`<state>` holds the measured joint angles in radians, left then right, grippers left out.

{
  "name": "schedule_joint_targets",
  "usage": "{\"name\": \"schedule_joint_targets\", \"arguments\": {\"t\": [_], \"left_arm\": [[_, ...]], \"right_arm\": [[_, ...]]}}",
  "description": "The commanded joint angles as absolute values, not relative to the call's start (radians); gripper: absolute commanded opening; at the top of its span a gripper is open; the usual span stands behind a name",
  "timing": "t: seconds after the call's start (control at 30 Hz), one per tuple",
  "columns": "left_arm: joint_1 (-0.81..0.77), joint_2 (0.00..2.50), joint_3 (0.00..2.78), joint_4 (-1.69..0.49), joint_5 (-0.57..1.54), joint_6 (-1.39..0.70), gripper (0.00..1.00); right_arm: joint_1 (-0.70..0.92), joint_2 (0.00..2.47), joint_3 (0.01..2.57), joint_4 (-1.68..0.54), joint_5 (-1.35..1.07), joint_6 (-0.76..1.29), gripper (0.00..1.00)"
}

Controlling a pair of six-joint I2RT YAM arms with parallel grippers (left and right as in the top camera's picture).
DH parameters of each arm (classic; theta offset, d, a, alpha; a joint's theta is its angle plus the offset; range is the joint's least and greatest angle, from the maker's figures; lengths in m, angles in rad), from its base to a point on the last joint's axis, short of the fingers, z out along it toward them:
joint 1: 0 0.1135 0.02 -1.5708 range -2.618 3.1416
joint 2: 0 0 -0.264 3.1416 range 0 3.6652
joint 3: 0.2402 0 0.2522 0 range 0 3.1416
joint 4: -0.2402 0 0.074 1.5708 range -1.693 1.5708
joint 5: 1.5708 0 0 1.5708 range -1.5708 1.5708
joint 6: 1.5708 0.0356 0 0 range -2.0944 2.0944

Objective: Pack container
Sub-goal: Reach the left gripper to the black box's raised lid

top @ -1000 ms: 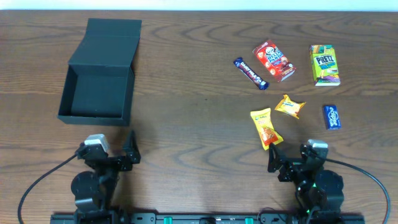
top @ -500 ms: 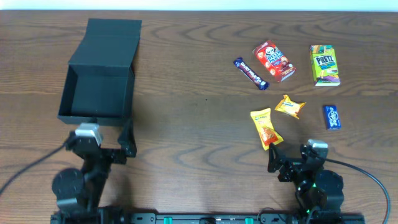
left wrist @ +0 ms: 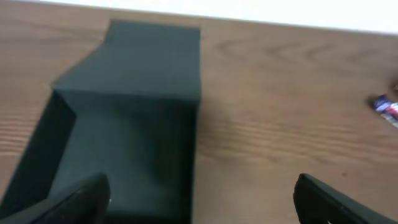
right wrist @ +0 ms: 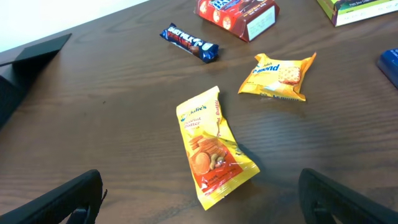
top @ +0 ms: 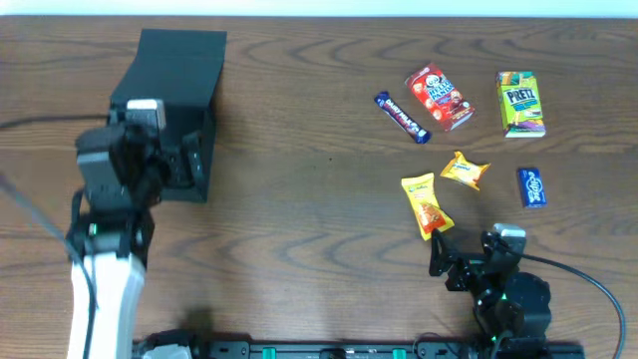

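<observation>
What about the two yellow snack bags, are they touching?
Apart. The right wrist view shows table between the long yellow bag and the cracker bag.

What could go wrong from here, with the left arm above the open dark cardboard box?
1. The right wall of the matte dark square cardboard container lies between the jaws of the open left gripper; descending might catch and shove it.
2. The crinkled yellow-orange snack packet near the open right gripper could slip from a pinch. It also lies far from the container, so a long carry risks a drop.
</observation>
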<state>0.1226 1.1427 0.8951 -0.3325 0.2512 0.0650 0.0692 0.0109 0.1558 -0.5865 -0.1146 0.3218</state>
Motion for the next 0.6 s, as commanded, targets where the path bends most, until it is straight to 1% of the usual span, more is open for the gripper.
{"name": "schedule_joint_targets", "arguments": {"t": [0.0,0.17,0.23,0.57], "left_arm": [[0.124,1.264,0.962,-0.340,0.236,0.094,0.95],[0.124,1.457,1.007,-0.326,0.229,0.094,0.95],[0.124,1.491,1.007,-0.317,0.230,0.094,0.95],[0.124,1.557,1.003,-0.324,0.262,0.093,0.95]], "right_arm": [[0.070,0.006,0.152,-0.587,-0.102,0.318,0.99],[0.070,0.006,0.152,-0.587,-0.102,0.318,0.99],[0.070,0.006,0.152,-0.587,-0.102,0.318,0.99],[0.070,0.006,0.152,-0.587,-0.102,0.318,0.99]]}}
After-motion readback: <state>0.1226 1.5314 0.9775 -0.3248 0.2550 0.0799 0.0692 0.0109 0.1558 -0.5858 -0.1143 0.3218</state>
